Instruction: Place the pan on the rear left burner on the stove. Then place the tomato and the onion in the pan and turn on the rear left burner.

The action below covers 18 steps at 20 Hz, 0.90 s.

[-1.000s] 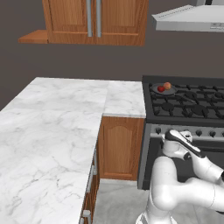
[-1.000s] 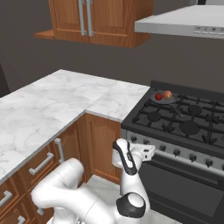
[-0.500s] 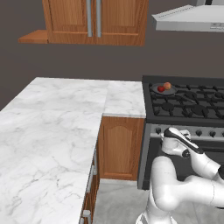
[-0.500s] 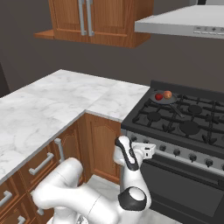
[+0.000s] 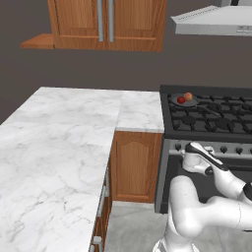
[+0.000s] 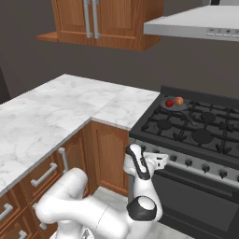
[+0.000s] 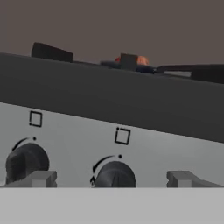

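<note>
On the stove (image 5: 216,120) (image 6: 196,133), the dark pan (image 5: 185,103) (image 6: 175,105) sits on the rear left burner, hiding its cap. The red tomato (image 5: 180,100) (image 6: 169,103) and the orange-brown onion (image 5: 188,96) (image 6: 179,101) (image 7: 142,60) lie in the pan. My gripper (image 6: 162,160) (image 7: 113,179) is open, low in front of the silver knob panel (image 7: 131,131). A dark knob (image 7: 114,174) shows between the two fingertips (image 7: 43,178), with gaps on both sides. Whether they touch it I cannot tell.
A second knob (image 7: 24,162) sits left of the first in the hand view. More knobs (image 6: 188,162) run along the panel above the oven door (image 6: 196,205). The marble counter (image 5: 74,138) and wooden cabinets (image 5: 135,167) flank the stove's left.
My hand has edged a little closer to the stove's front panel. The pan, tomato and onion have stayed put.
</note>
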{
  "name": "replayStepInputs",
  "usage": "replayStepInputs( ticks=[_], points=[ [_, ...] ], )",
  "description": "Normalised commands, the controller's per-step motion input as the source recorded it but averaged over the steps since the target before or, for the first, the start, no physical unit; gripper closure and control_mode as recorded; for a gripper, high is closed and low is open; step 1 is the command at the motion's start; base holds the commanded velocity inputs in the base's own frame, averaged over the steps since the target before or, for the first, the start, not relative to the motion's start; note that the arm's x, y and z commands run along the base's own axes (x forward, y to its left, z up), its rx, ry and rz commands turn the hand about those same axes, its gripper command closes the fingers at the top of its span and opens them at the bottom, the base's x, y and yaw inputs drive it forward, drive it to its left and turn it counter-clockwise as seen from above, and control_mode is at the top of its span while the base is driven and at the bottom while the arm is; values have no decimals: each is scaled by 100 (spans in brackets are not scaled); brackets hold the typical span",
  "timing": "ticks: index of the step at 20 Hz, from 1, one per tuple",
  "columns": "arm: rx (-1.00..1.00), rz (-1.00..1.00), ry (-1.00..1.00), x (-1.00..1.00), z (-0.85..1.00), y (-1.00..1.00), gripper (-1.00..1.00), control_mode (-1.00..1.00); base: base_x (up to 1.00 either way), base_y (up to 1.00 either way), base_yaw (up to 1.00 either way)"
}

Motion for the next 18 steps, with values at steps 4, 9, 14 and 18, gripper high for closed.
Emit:
replayStepInputs(
  ticks=[4,9,14,18],
  points=[
    [0,-1,0,4,-25,-11,-100,-100,0,0,0],
    [0,-1,0,10,-22,-2,-100,-100,0,0,0],
    [0,-2,0,18,-17,0,-100,-100,0,0,0],
    [0,-2,0,19,-15,0,-100,-100,0,0,0]
  ],
)
